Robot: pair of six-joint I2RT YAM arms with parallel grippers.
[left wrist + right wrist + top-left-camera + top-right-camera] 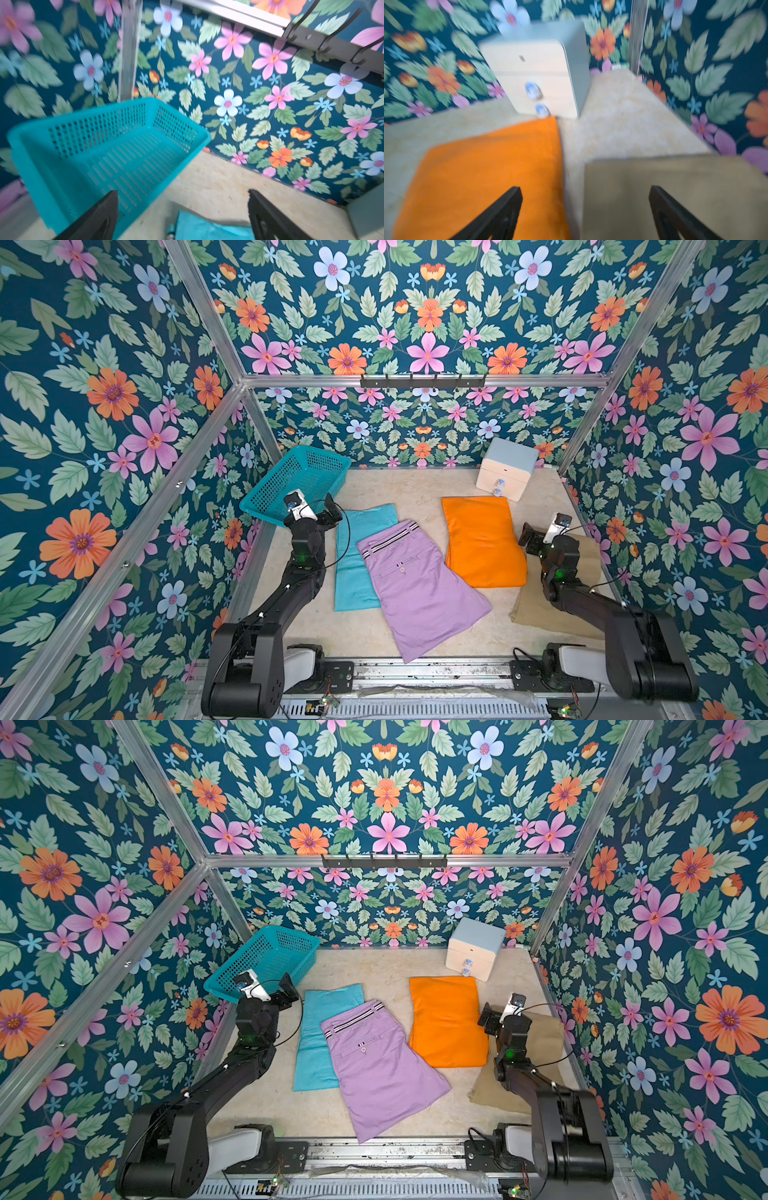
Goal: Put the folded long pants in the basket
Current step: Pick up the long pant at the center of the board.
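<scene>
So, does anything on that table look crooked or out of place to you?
The lilac pants lie askew: they overlap the turquoise pants, and their near corner runs past the front edge of the table onto the metal rail. Nothing looks spilled or damaged.

Both top views look down from high above the near edge onto the whole surface (395,489), sharing almost everything. The left wrist camera closely faces the far-left basket (93,128); the right wrist camera faces the far-right drawer box (533,62).
</scene>
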